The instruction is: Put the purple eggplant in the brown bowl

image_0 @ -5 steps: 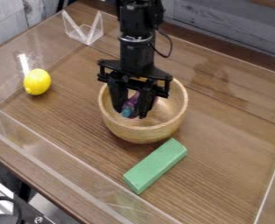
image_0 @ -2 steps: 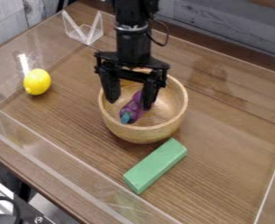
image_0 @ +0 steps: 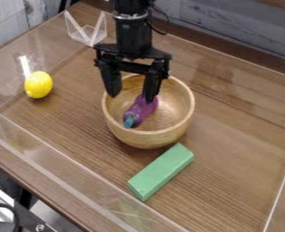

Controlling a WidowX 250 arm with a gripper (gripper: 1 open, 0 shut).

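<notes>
Single camera view of the worktop (image_0: 230, 82) at release. The tool (image_0: 132, 88) hangs above the brown bowl (image_0: 170, 129) with its two fingers (image_0: 111, 83) spread wide and nothing between them; a second earlier the same fingers were sunk into the bowl and drawn in close around the purple eggplant (image_0: 138, 112). Since then they have parted and come up a little, their tips still inside the bowl. The purple eggplant now lies free inside the brown bowl, tilted against the inner wall, its darker end low near the bowl's floor, and still close by the right finger. This change suggests that the placing step is done and the task essentially complete; what remains, by judgement, is only to withdraw the arm without brushing the rim. The arm (image_0: 134, 27) descends from the top of the view nearly vertically, the tool pointing steeply down over the rear half of the bowl. A yellow lemon (image_0: 38, 85) sits well apart at the left of the worktop, and a green block (image_0: 160, 171) lies near the bowl on the camera's side; neither is touched
</notes>
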